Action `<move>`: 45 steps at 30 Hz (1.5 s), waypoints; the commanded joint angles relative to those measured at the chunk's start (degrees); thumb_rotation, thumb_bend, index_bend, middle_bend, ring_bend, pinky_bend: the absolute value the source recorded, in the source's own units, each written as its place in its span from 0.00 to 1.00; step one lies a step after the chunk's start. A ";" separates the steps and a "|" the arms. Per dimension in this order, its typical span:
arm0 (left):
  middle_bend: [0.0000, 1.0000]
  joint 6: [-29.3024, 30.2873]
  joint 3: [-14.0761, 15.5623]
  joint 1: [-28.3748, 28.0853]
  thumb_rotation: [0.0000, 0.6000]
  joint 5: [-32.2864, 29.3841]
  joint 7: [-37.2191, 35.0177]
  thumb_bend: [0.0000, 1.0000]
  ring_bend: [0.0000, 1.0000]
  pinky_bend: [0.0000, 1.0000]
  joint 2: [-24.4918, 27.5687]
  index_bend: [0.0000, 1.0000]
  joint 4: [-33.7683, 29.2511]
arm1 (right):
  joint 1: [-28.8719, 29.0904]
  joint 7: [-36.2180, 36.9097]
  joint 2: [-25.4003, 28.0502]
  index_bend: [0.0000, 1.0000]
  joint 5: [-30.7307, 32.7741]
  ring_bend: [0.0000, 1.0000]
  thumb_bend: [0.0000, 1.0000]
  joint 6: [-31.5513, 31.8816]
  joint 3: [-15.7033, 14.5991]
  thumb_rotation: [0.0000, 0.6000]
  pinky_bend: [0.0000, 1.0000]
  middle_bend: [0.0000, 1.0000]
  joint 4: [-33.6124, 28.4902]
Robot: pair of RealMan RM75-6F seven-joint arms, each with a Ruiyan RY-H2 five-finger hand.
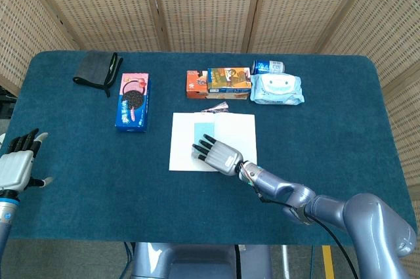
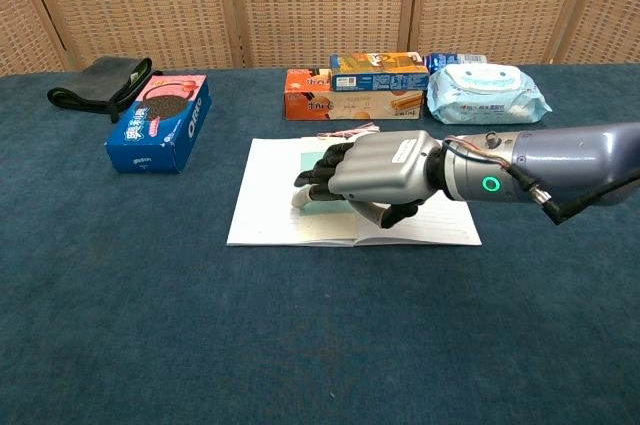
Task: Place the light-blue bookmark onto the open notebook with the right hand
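Note:
The open white notebook (image 1: 243, 131) (image 2: 265, 195) lies at the table's middle. On its left page the light-blue bookmark (image 1: 204, 130) (image 2: 315, 159) lies flat, its pink tassel (image 1: 215, 107) (image 2: 348, 131) trailing off the far edge. My right hand (image 1: 218, 154) (image 2: 375, 170) rests on the near part of the notebook, palm down, fingers stretched and apart over the bookmark's near end, which they hide. Nothing is held in it. My left hand (image 1: 16, 164) rests at the table's left edge, fingers spread and empty; the chest view does not show it.
A blue Oreo box (image 1: 133, 100) (image 2: 160, 123) stands left of the notebook, a black pouch (image 1: 97, 69) beyond it. Behind the notebook sit orange biscuit boxes (image 1: 218, 83), a pale wipes pack (image 1: 277, 88) and a blue can (image 1: 268, 66).

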 commanded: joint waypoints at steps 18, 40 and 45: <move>0.00 0.06 0.07 0.05 1.00 0.23 -0.18 0.00 0.00 0.00 0.04 0.00 0.00 | -0.51 -1.03 -0.26 0.00 -0.32 0.00 1.00 1.07 0.48 1.00 0.00 0.00 -0.73; 0.00 5.36 0.36 2.41 1.00 6.08 -4.68 0.00 0.00 0.00 0.66 0.00 0.28 | -27.46 2.38 21.41 0.00 2.28 0.00 0.15 39.68 -0.79 1.00 0.00 0.00 -22.25; 0.00 7.62 0.98 3.57 1.00 8.53 -5.57 0.00 0.00 0.00 0.64 0.00 0.23 | -36.41 7.40 22.92 0.00 6.87 0.00 0.00 46.00 -1.80 1.00 0.00 0.00 -21.67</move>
